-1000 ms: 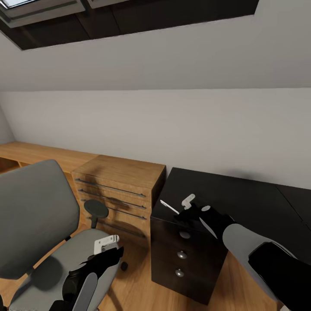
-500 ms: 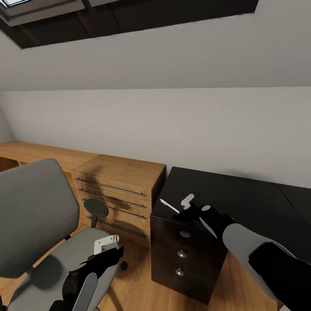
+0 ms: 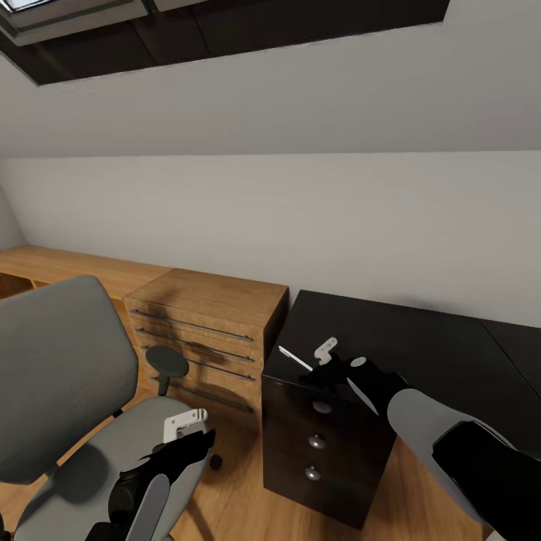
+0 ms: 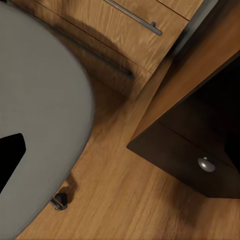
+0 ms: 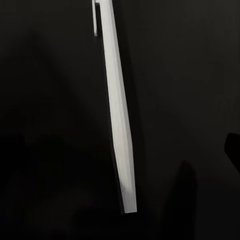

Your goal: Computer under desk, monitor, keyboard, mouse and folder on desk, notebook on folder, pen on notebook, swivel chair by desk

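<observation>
The right gripper [image 3: 321, 366] hovers low over the near left corner of the desk [image 3: 421, 338], above the black three-knob drawer unit [image 3: 319, 443]. The pen [image 3: 294, 359], a thin white stick, lies just beyond the gripper's tip, toward the corner edge of the glossy black top. In the right wrist view the pen [image 5: 117, 115] runs lengthwise down the middle of the frame against the dark surface, with dark finger edges at either side well apart from it; the fingers look spread and hold nothing, though whether the pen rests flat on the desk cannot be told.

The left gripper [image 3: 184, 430] hangs over the grey seat of the swivel chair [image 3: 60, 368], which stands beside a light wooden cabinet [image 3: 207, 330] to the left of the desk. How far its fingers are apart cannot be made out. The left wrist view looks down past the chair seat [image 4: 40, 110] to the wooden floor [image 4: 130, 200], a caster [image 4: 59, 201] and a drawer knob [image 4: 205, 164].
</observation>
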Tool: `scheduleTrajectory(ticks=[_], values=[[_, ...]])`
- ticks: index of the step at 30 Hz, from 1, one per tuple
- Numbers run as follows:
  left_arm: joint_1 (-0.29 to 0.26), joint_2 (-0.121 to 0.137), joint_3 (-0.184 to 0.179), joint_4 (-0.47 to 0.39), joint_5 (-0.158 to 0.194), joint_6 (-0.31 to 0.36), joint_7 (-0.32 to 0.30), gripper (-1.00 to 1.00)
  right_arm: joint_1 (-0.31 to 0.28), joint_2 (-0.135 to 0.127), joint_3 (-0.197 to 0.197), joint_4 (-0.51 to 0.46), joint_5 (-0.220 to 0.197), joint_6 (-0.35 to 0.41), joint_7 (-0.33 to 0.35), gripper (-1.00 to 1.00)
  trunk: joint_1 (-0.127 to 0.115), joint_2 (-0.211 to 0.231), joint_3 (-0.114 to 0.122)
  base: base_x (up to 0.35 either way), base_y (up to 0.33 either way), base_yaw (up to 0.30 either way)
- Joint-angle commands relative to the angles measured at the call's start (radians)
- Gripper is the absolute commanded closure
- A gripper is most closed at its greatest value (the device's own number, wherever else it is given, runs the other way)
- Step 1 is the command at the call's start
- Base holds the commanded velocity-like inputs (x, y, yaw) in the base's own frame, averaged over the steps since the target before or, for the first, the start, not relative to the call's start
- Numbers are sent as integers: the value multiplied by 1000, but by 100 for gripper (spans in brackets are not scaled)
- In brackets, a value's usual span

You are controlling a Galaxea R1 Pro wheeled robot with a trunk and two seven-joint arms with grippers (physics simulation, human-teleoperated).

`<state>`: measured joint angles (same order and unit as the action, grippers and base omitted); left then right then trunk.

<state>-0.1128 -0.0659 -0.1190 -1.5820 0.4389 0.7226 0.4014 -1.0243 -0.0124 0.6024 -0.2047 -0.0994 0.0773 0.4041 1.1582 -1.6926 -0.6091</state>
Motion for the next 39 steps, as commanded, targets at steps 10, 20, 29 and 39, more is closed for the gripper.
scheduleTrajectory(ticks=[10, 20, 29, 39], values=[[-1, 0, -2, -1, 11, 3, 10, -100, 0, -1, 4, -2, -10, 6, 2, -100, 0, -1, -1, 0, 0, 0], [-1, -1, -3, -1, 11, 2, 10, -100, 0, -4, 2, -2, -13, 2, 3, -100, 15, -29, -14, 0, 0, 0], [-1, -2, -4, -1, 11, 1, 10, -100, 0, -7, -1, 3, -16, -54, 5, -100, 15, -29, -14, 0, 0, 0], [-1, -2, -4, -1, 12, 1, 10, -100, 0, -6, -1, 4, -17, -59, 9, -100, 15, -29, -14, 0, 0, 0]])
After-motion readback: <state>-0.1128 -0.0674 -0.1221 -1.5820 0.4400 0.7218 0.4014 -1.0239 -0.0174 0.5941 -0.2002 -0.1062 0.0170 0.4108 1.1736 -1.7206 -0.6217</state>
